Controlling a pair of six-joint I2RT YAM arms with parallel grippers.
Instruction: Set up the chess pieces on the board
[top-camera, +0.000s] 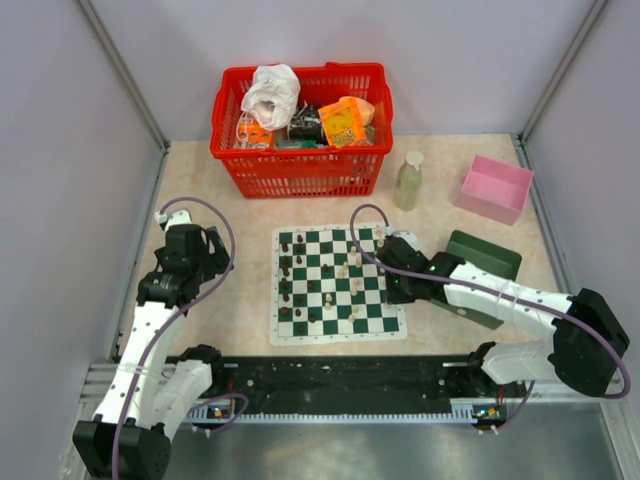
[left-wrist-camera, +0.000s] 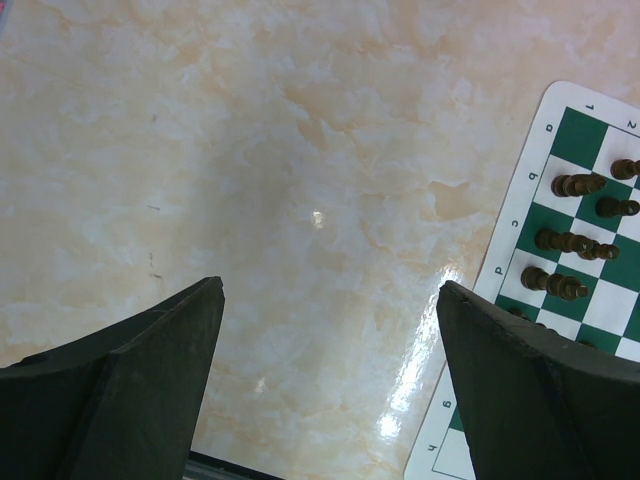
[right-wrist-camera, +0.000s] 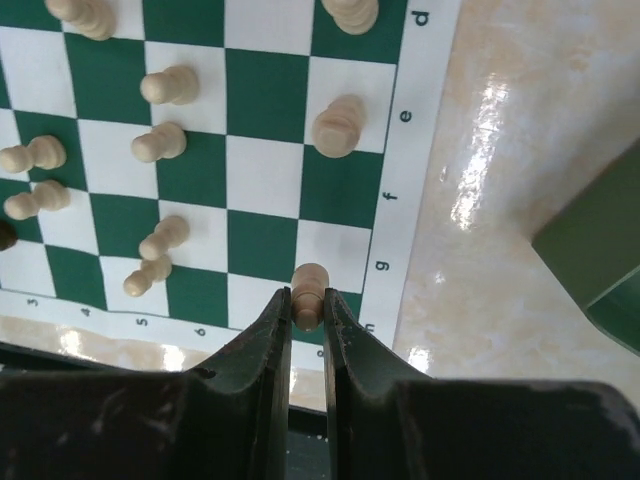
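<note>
Low in the right wrist view, the right gripper pinches a cream pawn at the board's corner square, with other cream pieces standing a few squares off. The left gripper gapes wide over bare table. A dark green box flanks the right; a bottle and red basket sit beyond.

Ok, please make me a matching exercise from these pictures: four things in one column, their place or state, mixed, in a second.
1. red basket
2. green bottle
3. left gripper
4. right gripper

A. shut on a cream chess piece at the board's edge
B. open above the table, left of the board
C. upright, between basket and pink box
D. behind the board, full of items

Pairs: 1-D, 2-C, 3-B, 4-A
</note>
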